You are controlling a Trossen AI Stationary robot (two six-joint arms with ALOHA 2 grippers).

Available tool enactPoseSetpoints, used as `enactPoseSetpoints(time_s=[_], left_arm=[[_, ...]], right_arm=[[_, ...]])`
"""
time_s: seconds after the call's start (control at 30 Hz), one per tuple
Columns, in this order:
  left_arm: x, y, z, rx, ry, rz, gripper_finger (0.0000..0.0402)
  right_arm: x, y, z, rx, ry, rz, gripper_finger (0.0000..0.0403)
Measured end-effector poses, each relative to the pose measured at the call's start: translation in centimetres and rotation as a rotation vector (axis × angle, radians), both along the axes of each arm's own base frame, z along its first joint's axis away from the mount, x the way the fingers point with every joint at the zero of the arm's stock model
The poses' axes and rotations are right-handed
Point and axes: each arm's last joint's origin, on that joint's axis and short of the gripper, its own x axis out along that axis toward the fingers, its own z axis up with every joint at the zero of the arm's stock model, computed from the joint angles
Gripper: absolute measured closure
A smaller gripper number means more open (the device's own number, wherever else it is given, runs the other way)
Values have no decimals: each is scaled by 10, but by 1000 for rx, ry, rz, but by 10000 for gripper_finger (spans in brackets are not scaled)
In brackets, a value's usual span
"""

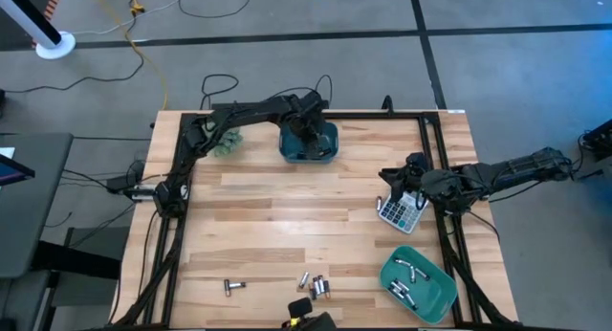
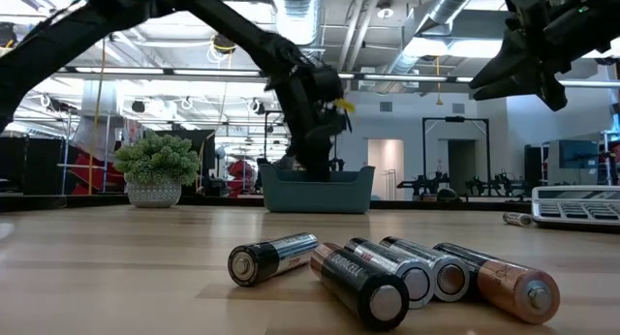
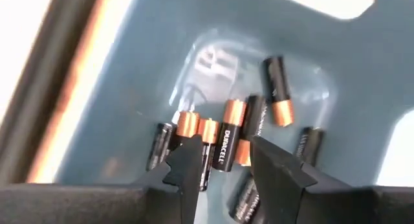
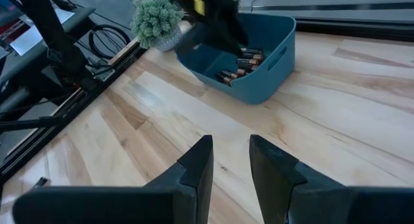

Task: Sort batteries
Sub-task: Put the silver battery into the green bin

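High view: the left gripper hangs over the far bin, a teal tub at the counter's far edge, beside a small potted plant. The right gripper hovers near the right edge, high above a calculator. A second teal bin at the near right corner holds a few batteries. More loose batteries lie along the near edge, with two apart to their left.

Low view: five batteries lie close to the camera, four side by side and touching, one angled off to the left. Behind them the left arm reaches down into the far bin; the plant stands to its left. The right gripper hangs high at the right, above the calculator.

Left wrist view: the left jaws stand apart with nothing between them, just above a heap of black-and-copper batteries on the bin floor.

Right wrist view: the right jaws stand partly apart, empty, over bare wood. Beyond, the far bin shows batteries inside and the left gripper above them.
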Motion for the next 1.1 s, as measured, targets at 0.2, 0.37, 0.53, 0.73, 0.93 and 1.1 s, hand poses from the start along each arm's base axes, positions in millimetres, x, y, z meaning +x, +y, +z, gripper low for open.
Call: enactPoseSetpoints(time_s=[0.2, 0.37, 0.53, 0.73, 0.93, 1.1], left_arm=[[-10, -14, 50, 30, -89, 23, 276], [-26, -37, 96, 3, -147, 76, 276], [-37, -84, 123, -62, -119, 73, 276], [-23, -160, 118, -72, -45, 19, 276], [-7, -237, 82, -143, -128, 2, 276], [-17, -280, 46, -185, -89, 109, 276]], right_arm=[[-1, 0, -1, -2, 11, 0, 285], [-1, 0, -1, -3, 13, 0, 285], [0, 0, -1, -47, 37, 23, 284], [3, 1, 0, -141, 81, 75, 262], [6, 4, -3, -125, 113, 174, 209], [10, 6, -6, -93, 136, 241, 173]])
